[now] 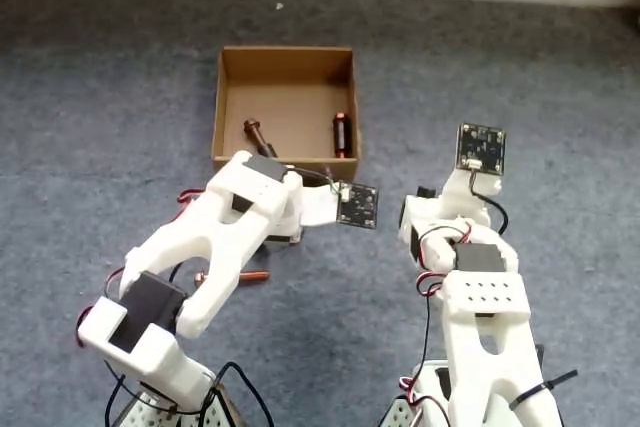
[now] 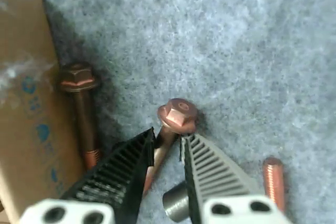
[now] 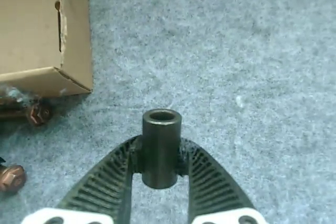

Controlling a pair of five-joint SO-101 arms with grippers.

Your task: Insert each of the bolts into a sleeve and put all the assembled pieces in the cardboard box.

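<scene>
My left gripper (image 2: 167, 136) is partly open around the shank of a copper bolt (image 2: 178, 115) lying on the grey carpet, just below its hex head. A second bolt (image 2: 84, 108) lies along the wall of the cardboard box (image 2: 26, 103). The threaded end of a third bolt (image 2: 274, 181) and a grey sleeve (image 2: 175, 208) lie close by the fingers. My right gripper (image 3: 160, 148) is shut on a dark sleeve (image 3: 161, 129), held upright with its bore facing up. The cardboard box (image 1: 228, 97) holds two assembled pieces (image 1: 258, 135) (image 1: 342, 133).
One bolt (image 1: 245, 275) lies on the carpet beneath the left arm (image 1: 250, 207). In the right wrist view two bolt heads (image 3: 39, 113) (image 3: 10, 178) sit near the box corner (image 3: 47, 35). Bare carpet stretches right of the box.
</scene>
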